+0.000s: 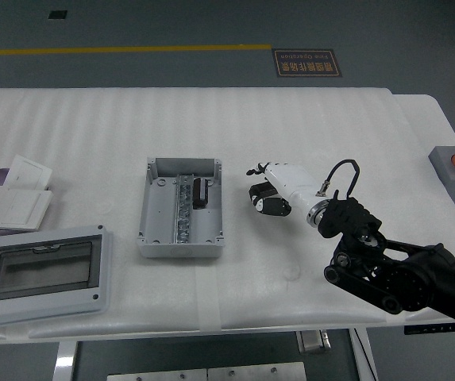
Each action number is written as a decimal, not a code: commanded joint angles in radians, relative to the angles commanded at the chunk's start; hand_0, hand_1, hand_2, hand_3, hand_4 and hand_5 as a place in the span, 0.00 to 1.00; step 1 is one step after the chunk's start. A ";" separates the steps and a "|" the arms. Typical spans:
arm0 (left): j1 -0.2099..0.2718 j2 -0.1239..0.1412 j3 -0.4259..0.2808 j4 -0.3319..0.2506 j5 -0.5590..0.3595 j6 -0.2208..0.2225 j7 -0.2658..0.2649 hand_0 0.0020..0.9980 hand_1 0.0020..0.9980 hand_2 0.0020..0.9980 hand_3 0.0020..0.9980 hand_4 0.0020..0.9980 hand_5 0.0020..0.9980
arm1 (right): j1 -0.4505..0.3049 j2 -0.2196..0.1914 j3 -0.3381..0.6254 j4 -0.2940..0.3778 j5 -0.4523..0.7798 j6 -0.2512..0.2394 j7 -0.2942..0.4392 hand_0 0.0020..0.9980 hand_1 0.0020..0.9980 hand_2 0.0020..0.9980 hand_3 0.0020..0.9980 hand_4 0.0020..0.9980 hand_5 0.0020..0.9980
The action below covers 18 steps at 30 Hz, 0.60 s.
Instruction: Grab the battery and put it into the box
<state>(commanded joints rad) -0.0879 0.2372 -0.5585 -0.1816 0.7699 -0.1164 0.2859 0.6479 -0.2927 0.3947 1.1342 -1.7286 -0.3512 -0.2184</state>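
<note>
The box sits mid-table, the battery inside its right half. The lid lies at the near left corner. The right hand is just right of the box.

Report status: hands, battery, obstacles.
Right hand empty, fingers curled, right of the open grey plastic box. Small black battery already inside. Left hand unseen. Nothing blocking.

I see a white padded table on a grey floor, a yellow floor line beyond, and a dark floor sign.
</note>
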 joint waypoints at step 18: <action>0.001 -0.001 -0.011 0.001 0.012 0.000 0.004 0.65 0.67 0.60 0.59 0.51 0.58 | -0.001 0.006 0.004 0.225 0.128 -0.043 0.050 0.40 0.69 0.76 0.77 0.39 0.24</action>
<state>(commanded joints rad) -0.0870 0.2365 -0.5697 -0.1810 0.7818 -0.1161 0.2899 0.6465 -0.2862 0.3991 1.3590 -1.6011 -0.3943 -0.1686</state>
